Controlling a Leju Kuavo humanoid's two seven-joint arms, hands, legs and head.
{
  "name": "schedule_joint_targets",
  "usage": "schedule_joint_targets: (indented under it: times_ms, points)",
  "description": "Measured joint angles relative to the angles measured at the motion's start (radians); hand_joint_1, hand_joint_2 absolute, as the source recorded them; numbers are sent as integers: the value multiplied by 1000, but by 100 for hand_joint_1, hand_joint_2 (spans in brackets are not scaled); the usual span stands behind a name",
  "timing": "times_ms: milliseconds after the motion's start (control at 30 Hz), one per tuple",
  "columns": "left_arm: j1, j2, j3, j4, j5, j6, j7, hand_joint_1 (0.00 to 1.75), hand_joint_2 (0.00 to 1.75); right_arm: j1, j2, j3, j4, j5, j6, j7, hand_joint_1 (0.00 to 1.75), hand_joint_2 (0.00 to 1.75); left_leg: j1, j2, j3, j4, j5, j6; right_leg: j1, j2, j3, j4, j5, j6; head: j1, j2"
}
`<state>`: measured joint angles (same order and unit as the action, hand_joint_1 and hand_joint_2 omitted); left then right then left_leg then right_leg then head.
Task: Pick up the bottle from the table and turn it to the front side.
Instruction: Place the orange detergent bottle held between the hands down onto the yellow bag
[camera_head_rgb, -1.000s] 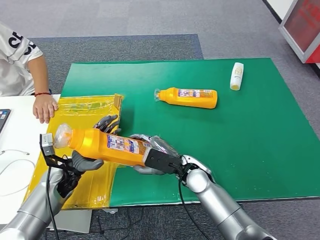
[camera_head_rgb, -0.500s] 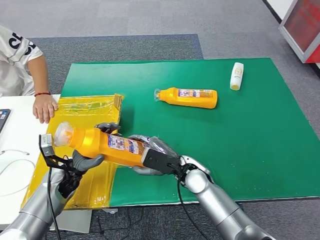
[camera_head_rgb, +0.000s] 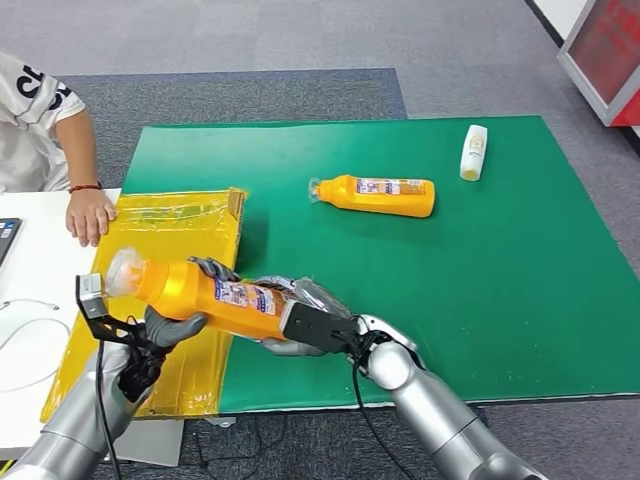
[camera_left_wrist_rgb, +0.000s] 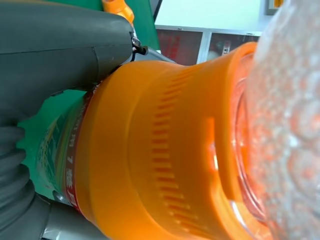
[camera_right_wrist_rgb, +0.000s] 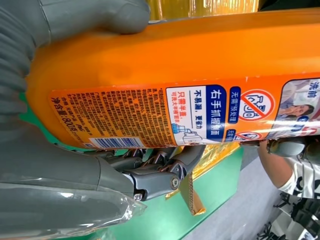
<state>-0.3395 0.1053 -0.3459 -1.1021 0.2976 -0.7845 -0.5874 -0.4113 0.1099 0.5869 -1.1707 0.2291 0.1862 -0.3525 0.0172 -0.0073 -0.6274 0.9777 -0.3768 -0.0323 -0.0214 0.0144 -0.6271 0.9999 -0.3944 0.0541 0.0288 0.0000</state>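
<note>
Head view: bottle (camera_head_rgb: 204, 292) is off the desk, held level over the near edge of the green mat (camera_head_rgb: 453, 270), straddling the line where the mat meets the yellow bag (camera_head_rgb: 162, 225). Left robot hand (camera_head_rgb: 155, 335) grasps it from underneath at the neck end, thumb hooked up the near side of the shoulder, cap (camera_head_rgb: 121, 270) poking past the hand away from the mat. Right robot hand (camera_head_rgb: 302, 312) grasps the base end, fingers wrapped under and round. Two-hand hold at both ends looks chosen so the bottle can be rolled about its long axis, one hand supporting while the other regrips. Right wrist view shows the label (camera_right_wrist_rgb: 181, 112) with barcode and fine print, likely the back panel, thumb (camera_right_wrist_rgb: 90, 17) pressed on one side of the body and fingers (camera_right_wrist_rgb: 162, 170) curled on the opposite side. So front probably not facing up yet; turn seems midway, my guess. Left wrist view has the ribbed orange collar (camera_left_wrist_rgb: 166, 145) right at the camera, thumb laid along the body. Second bottle (camera_head_rgb: 375, 195) lies flat mid-mat, small white bottle (camera_head_rgb: 473, 152) at the mat's far right corner, both untouched. Person's hand (camera_head_rgb: 89, 214) rests on the white desk (camera_head_rgb: 30, 270) just beyond the bag, close to the mat.
</note>
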Motion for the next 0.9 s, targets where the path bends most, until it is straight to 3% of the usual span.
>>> schedule_joint_targets:
  times_ms: [67, 133, 567, 900]
  points:
    - [2, 0, 1, -1, 0, 0, 0, 175, 175, 2, 0, 0, 0, 0, 0, 0, 13, 175, 0, 0, 0, 0, 0, 0, 0, 0, 0, 0, 0, 0, 0, 0]
    - [6, 0, 2, -2, 0, 1, 0, 175, 175, 3, 1, 1, 0, -1, 0, 0, 0, 175, 0, 0, 0, 0, 0, 0, 0, 0, 0, 0, 0, 0, 0, 0]
    - [39, 3, 8, -4, -25, 4, 2, 175, 175, 0, 5, -6, 0, -38, 15, 0, 0, 175, 0, 0, 0, 0, 0, 0, 0, 1, 0, 0, 0, 0, 0, 0]
    - [38, 23, -1, -29, -175, 100, 0, 175, 175, 3, 4, -80, 4, -198, 100, -15, 0, 175, 0, 0, 0, 0, 0, 0, 0, 1, -1, 0, 0, 0, 0, 0]
